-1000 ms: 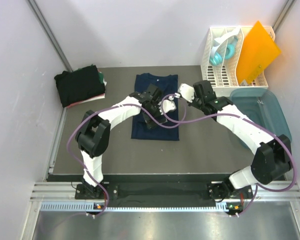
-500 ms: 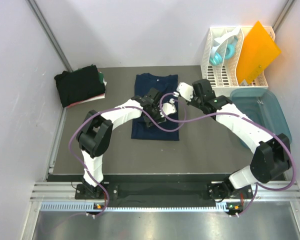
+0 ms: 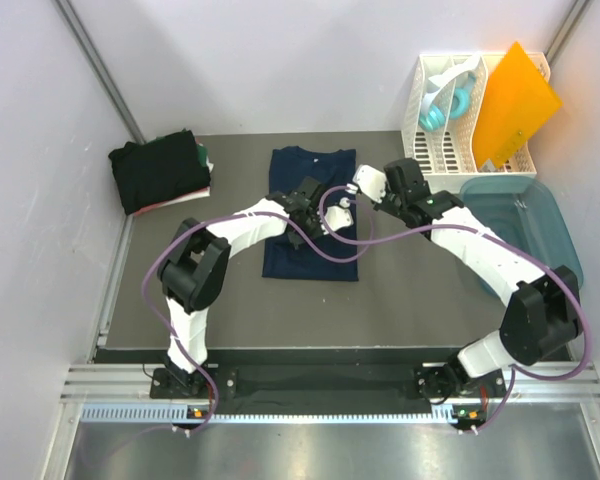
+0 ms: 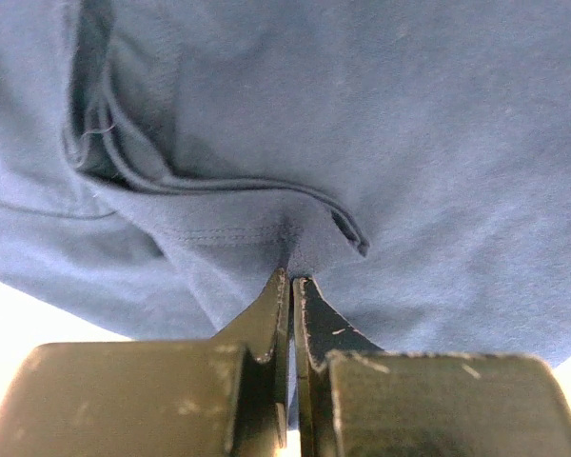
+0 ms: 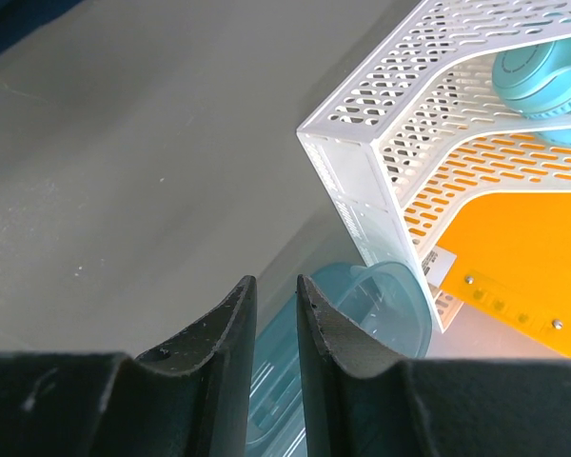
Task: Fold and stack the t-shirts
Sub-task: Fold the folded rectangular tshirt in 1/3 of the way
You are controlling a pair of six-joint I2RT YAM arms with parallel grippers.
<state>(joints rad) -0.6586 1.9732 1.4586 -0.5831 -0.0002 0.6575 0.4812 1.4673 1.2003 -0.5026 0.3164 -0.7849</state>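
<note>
Since earlier: left tool (image 4: 290, 286) shuts from wide onto navy t-shirt (image 4: 409, 143) hem, gripped for folding | right tool (image 5: 276, 290): narrowly parted, empty, hovering

1. Plain white walls (image 3: 280, 60) close off the top, left and right of the overhead frame, and the light on them is soft and even.
2. A dark grey tabletop (image 3: 420, 290) fills the centre.
3. A grey metal strip (image 3: 100, 70) slants down the upper left corner.
4. An aluminium rail (image 3: 100, 378) crosses the lower frame above a brushed metal sheet (image 3: 330, 450).
5. At upper right stands a white slotted rack (image 3: 435, 150), with a teal tub (image 3: 540, 215) just below it.
</note>
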